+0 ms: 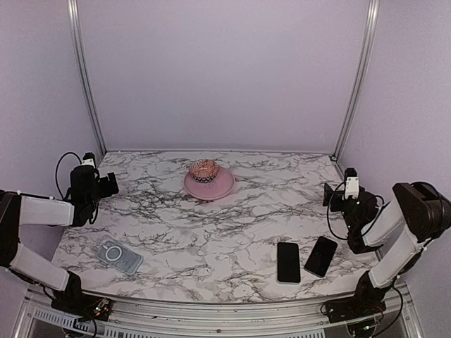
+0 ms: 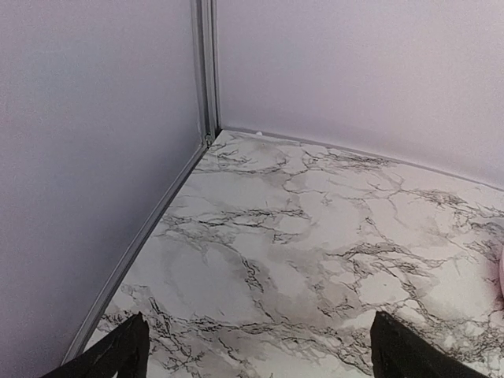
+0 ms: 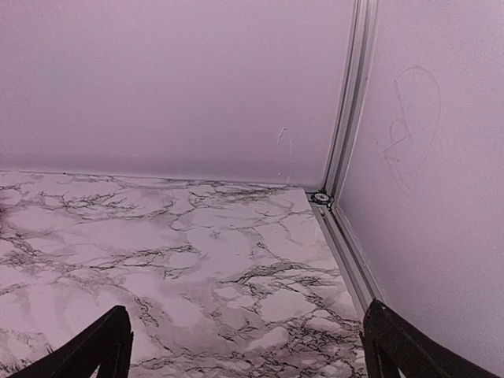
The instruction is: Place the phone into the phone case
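The phone (image 1: 288,262), black-screened with a thin pale edge, lies flat at the front right of the marble table (image 1: 232,225). The clear phone case (image 1: 120,255), with a white ring on its back, lies flat at the front left. My left gripper (image 1: 110,185) hovers at the left edge, behind the case and well apart from it. My right gripper (image 1: 328,195) hovers at the right edge, behind the phone. In the wrist views the left gripper (image 2: 264,350) and the right gripper (image 3: 248,346) stand wide open and empty over bare marble. Neither wrist view shows the phone or the case.
An all-dark second phone (image 1: 320,255) lies tilted just right of the phone. A pink plate (image 1: 220,187) holding a small woven basket (image 1: 204,169) stands at the back centre. Walls and metal rails (image 2: 206,71) close the table's back and sides.
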Robot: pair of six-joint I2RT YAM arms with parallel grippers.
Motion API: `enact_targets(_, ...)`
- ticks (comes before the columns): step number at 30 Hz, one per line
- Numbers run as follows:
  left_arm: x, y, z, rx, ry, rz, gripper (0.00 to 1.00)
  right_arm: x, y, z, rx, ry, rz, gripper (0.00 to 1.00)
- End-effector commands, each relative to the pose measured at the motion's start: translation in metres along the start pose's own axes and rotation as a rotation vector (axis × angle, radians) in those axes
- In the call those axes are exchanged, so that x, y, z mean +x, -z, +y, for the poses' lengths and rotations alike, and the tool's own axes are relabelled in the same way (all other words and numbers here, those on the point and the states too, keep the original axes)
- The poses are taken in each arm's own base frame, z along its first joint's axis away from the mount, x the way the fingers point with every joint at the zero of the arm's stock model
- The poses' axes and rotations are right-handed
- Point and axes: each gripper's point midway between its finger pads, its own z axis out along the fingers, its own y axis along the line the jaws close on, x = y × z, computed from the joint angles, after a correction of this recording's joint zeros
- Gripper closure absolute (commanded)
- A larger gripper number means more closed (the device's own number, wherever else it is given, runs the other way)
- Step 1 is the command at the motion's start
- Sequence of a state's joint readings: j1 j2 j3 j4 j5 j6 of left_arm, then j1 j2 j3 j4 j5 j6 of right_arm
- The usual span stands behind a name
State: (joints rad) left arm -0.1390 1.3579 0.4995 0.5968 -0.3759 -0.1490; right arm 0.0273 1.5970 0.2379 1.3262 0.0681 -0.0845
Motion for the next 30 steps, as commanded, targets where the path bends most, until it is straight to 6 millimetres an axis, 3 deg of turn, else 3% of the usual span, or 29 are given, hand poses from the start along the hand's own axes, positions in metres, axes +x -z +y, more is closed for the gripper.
enact_targets(1,-0.018,0.005,0.004,-0.015,0.023,-0.08,0.01,-0.008,-0.003,-0.003,0.007,0.01,-0.029,0.01)
enact_targets(4,-0.033,0.012,-0.001,0.025,0.079,-0.118,0.01,-0.008,-0.003,-0.003,0.005,0.01,-0.028,0.01)
enact_targets(8,-0.069,0.033,-0.025,0.168,0.145,-0.191,0.01,-0.007,-0.004,-0.002,0.002,0.005,-0.022,0.01)
enact_targets(10,-0.08,0.044,-0.041,0.228,0.128,-0.182,0.01,-0.015,-0.002,-0.01,0.042,-0.007,-0.034,0.01)
enact_targets(12,-0.085,0.053,-0.063,0.273,0.072,-0.122,0.01,-0.023,-0.015,-0.019,0.088,-0.019,0.049,0.01)
enact_targets(14,-0.075,0.064,-0.092,0.334,-0.017,0.009,0.01,-0.054,-0.031,-0.022,0.096,-0.113,0.093,0.01)
enact_targets(15,-0.064,0.072,-0.108,0.378,-0.066,0.091,0.01,-0.068,-0.038,-0.013,0.039,-0.145,0.108,0.03)
enact_targets(17,-0.032,0.096,-0.139,0.466,-0.175,0.258,0.04,-0.093,-0.047,0.027,-0.192,-0.201,0.149,0.13)
enact_targets(19,0.001,0.122,-0.154,0.52,-0.252,0.39,0.08,-0.109,-0.051,0.068,-0.357,-0.234,0.209,0.21)
enact_targets(21,0.03,0.147,-0.16,0.567,-0.249,0.519,0.17,-0.112,-0.05,0.108,-0.404,-0.173,0.284,0.23)
enact_targets(23,0.056,0.163,-0.157,0.571,-0.241,0.625,0.23,-0.098,-0.041,0.152,-0.424,-0.057,0.391,0.22)
enact_targets(26,0.092,0.176,-0.139,0.513,-0.252,0.71,0.24,-0.06,-0.021,0.203,-0.417,0.107,0.579,0.2)
enact_targets(30,0.104,0.171,-0.107,0.368,-0.094,0.67,0.21,-0.012,0.018,0.253,-0.415,0.271,0.758,0.19)
